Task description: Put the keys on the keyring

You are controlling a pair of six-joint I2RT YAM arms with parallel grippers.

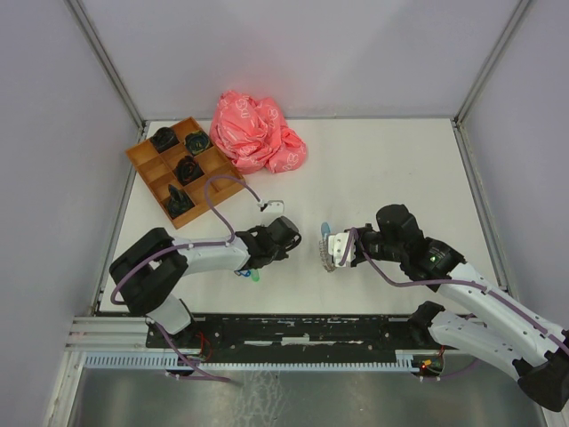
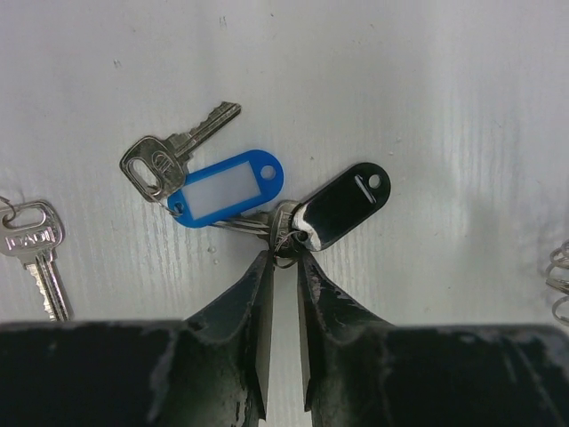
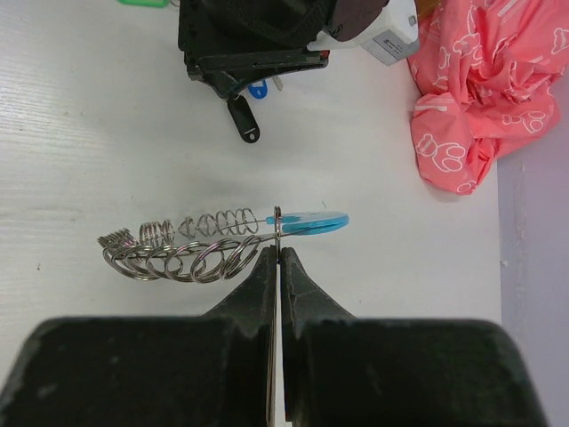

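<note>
Several keys lie on the white table in the left wrist view: one with a blue tag (image 2: 227,189), one with a black tag (image 2: 342,203), and a bare silver key (image 2: 36,249) at the left edge. My left gripper (image 2: 283,258) stands slightly open, and the small ring of the black-tagged key lies between its tips. A green tag (image 1: 253,277) peeks out under the left arm. My right gripper (image 3: 279,251) is shut on the keyring (image 3: 178,249), a coil of silvery loops with a light blue segment (image 3: 311,222), held well above the table.
A crumpled pink bag (image 1: 256,132) lies at the back of the table. An orange compartment tray (image 1: 142,153) with black items stands at the back left. A small white box (image 1: 271,206) sits beside the left wrist.
</note>
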